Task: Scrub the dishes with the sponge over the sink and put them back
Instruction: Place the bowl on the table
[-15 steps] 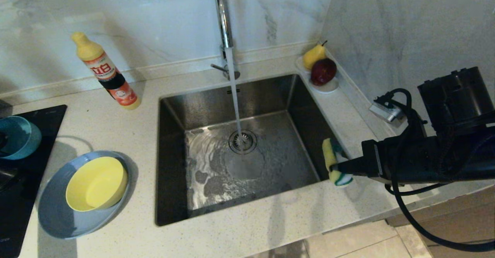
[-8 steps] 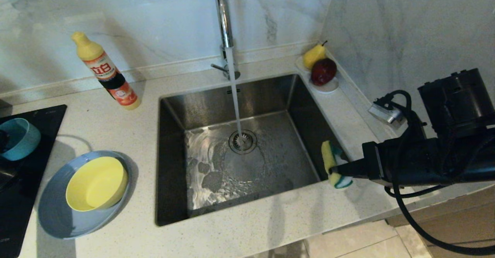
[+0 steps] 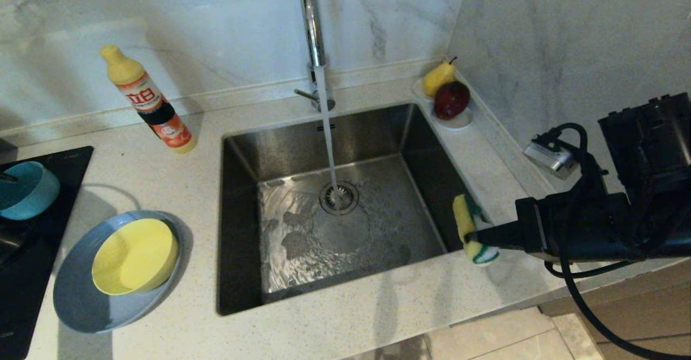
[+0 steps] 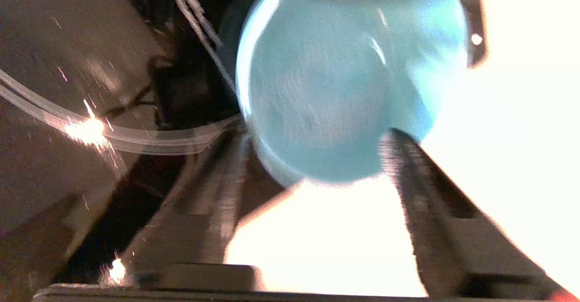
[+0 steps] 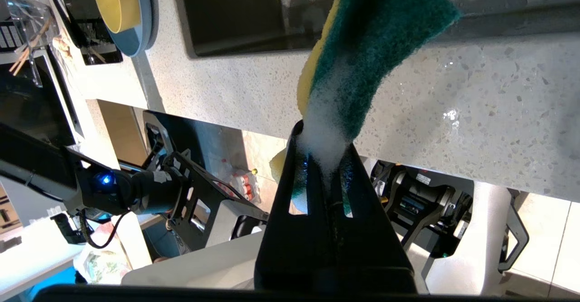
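Observation:
The teal-blue bowl rests on the black cooktop at the far left. In the left wrist view it lies just beyond my left gripper, which is open, its fingers spread either side of the near rim. The yellow bowl sits in the grey-blue plate on the counter left of the sink. My right gripper is shut on the foamy yellow-and-green sponge at the sink's right front corner; the sponge sticks out past the fingertips.
Water runs from the chrome tap onto the drain. A dish-soap bottle leans at the back left. A white saucer with a pear and an apple sits in the back right corner. The cooktop borders the left edge.
The teal bowl, tilted a second ago, has settled upright on the cooktop and my left gripper has opened off it. The right arm with the sponge barely shifted.

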